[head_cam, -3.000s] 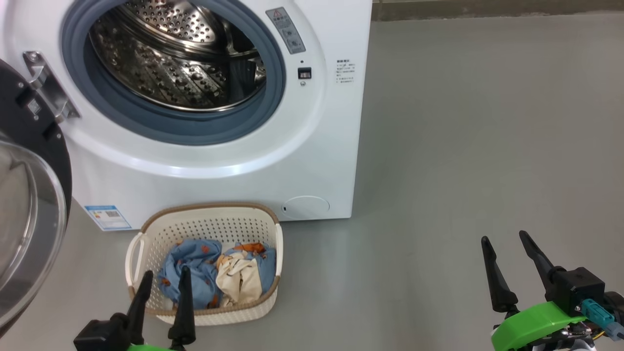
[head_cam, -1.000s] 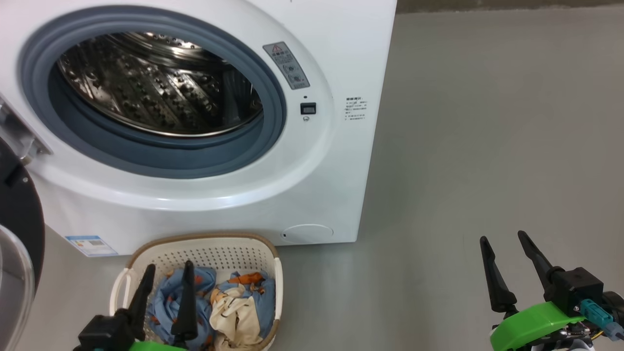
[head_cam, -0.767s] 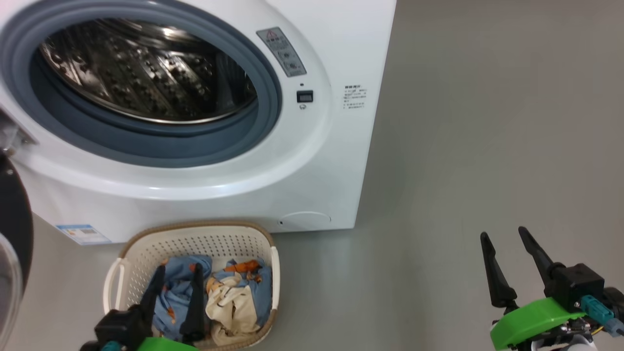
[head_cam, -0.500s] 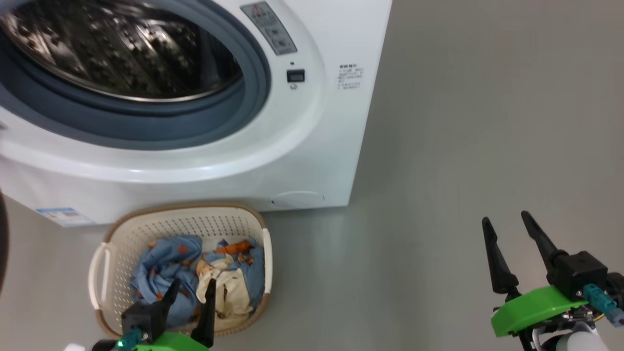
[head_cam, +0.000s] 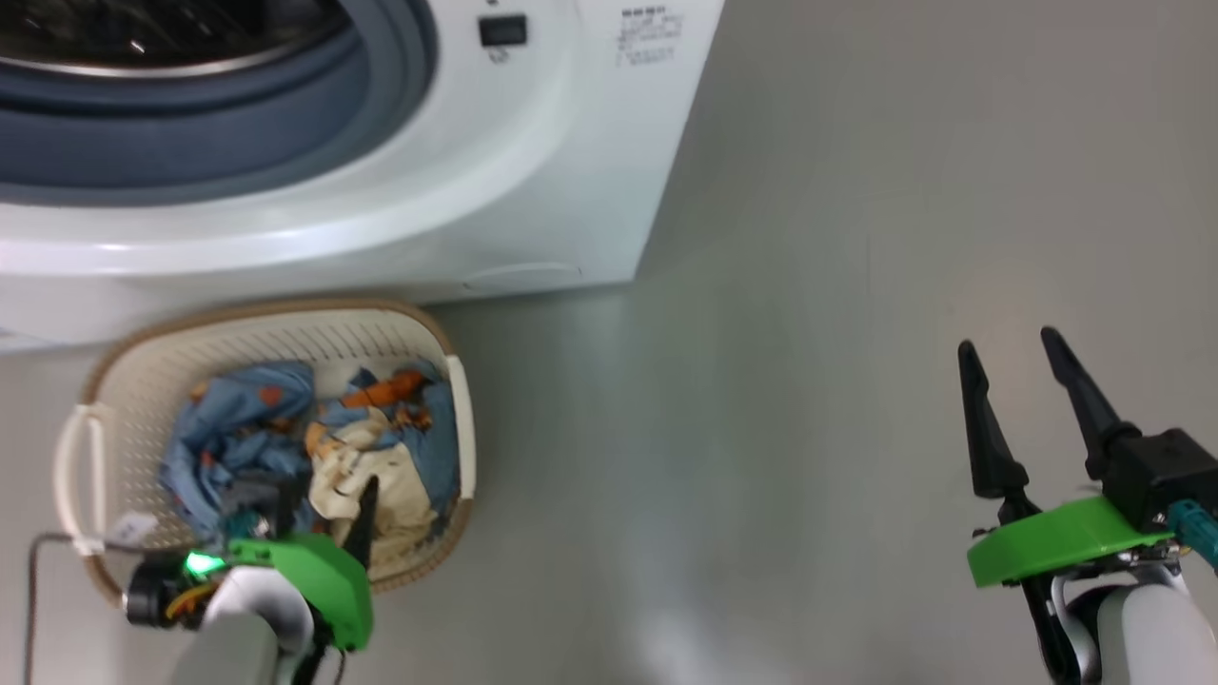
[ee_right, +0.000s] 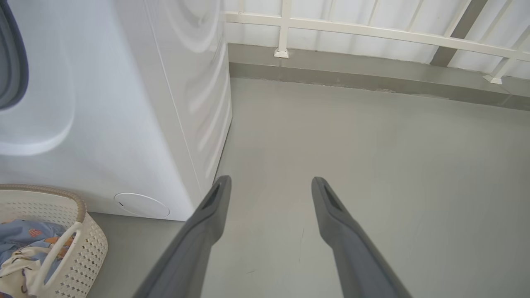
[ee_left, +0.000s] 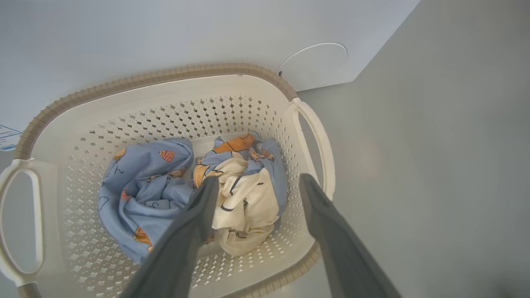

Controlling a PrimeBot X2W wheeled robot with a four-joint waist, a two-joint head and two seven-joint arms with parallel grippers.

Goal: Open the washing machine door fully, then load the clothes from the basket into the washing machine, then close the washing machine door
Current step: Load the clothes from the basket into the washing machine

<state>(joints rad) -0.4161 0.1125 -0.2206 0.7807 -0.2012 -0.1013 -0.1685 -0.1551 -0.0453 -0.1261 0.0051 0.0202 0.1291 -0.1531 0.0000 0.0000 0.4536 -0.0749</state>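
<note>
Head view: basket (head_cam: 238, 347) long axis along washing machine (head_cam: 533, 143) front, left hand (ee_left: 256, 182) wide above clothes (head_cam: 247, 419)

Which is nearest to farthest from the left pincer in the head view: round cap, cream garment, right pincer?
1. Cream garment, in the basket, right by the left pincer.
2. Round cap, low on the machine.
3. Right pincer, far right.
</note>
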